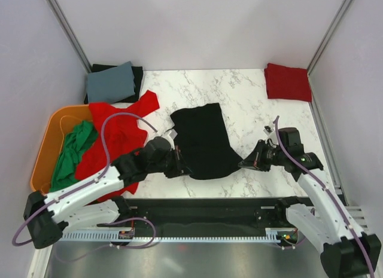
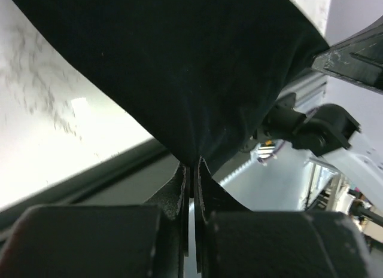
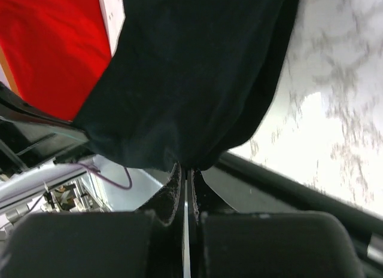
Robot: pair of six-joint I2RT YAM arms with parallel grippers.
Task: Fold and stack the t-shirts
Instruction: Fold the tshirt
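The left gripper [image 2: 192, 169] and right gripper [image 3: 185, 170] each pinch a near corner of the black t-shirt [image 1: 203, 140], likely so they can fold it on the counter [image 1: 239, 92].

Matt black cloth t-shirt [image 1: 203, 140] lies on the smooth, marble-patterned table [image 1: 239, 92].

table: white marble-look top [image 1: 239, 92], grey veins
walls: plain pale lavender panels [image 1: 197, 27] round the table
posts: skinny grey metal bars [image 1: 67, 30] at its back corners
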